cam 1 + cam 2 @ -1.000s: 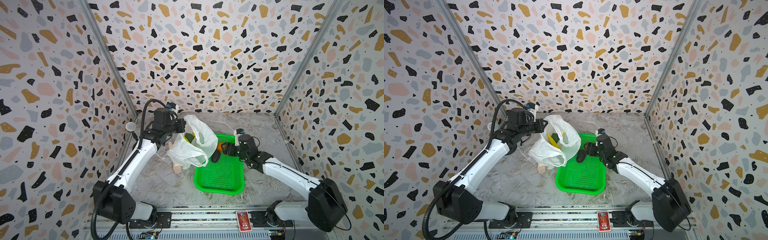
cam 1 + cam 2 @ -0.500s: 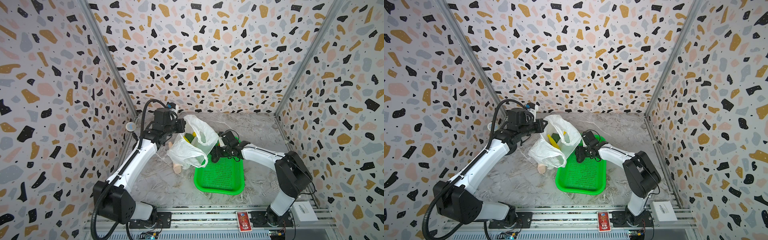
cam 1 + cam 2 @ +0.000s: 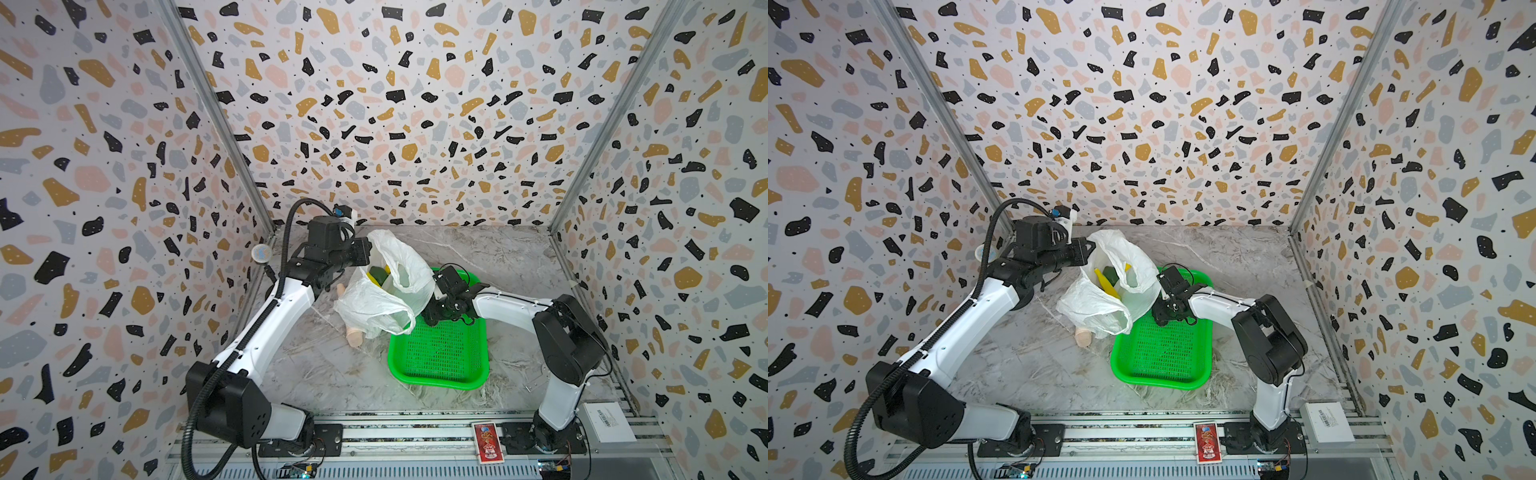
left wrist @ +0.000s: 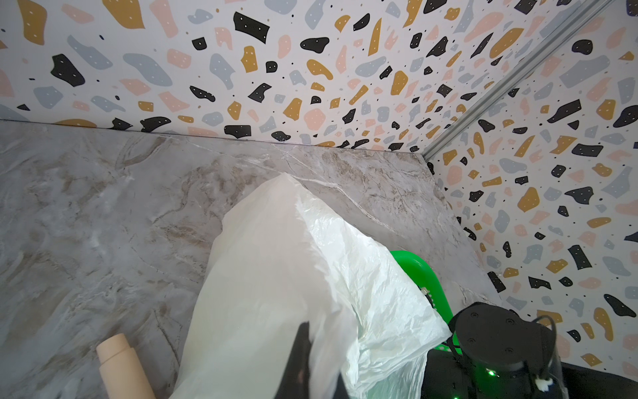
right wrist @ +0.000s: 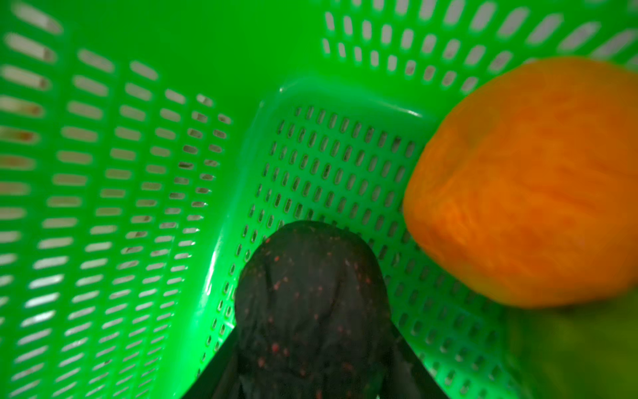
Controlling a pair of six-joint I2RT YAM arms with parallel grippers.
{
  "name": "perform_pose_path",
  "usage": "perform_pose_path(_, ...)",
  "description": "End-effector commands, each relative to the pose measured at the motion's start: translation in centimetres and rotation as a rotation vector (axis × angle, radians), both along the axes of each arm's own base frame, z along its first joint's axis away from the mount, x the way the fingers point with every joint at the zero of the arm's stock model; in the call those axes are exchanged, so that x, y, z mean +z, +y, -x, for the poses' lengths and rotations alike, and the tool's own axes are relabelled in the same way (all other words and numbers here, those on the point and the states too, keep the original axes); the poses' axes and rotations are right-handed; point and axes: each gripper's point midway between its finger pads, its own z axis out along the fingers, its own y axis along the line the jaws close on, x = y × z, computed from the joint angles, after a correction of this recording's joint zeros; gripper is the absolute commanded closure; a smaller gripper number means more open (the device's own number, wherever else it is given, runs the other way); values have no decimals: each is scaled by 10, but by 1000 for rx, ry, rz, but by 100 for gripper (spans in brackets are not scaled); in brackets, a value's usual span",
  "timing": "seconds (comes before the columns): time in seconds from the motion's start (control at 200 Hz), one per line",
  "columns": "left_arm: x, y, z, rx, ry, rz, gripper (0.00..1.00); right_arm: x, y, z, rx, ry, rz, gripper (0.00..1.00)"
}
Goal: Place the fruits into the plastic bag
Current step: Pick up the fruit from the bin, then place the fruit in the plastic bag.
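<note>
Clasping avocado in green basket, orange just beside — right claw; left claw pinches plastic bag.

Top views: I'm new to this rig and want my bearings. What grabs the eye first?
The white plastic bag, held up by the left gripper at the back, with a banana showing inside. Beside it lies the bright green basket, where the right gripper reaches down around a dark avocado next to an orange.

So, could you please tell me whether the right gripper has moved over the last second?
Yes: the right gripper has shifted across the basket toward its side nearest the bag.
</note>
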Motion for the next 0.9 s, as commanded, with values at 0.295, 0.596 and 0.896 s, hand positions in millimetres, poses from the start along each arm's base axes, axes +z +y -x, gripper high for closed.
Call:
perform_pose_path(0.295, 10, -4, -5, -11, -40, 0, 100, 230, -40, -13, -230, -675, -173, 64)
perform_pose_path(0.596, 8, -5, -5, -12, -34, 4, 100, 241, 91, 30, 275, -632, -364, 54)
perform_pose_path(0.896, 10, -4, -2, -12, -40, 5, 100, 222, 96, 21, 258, -489, -459, 20)
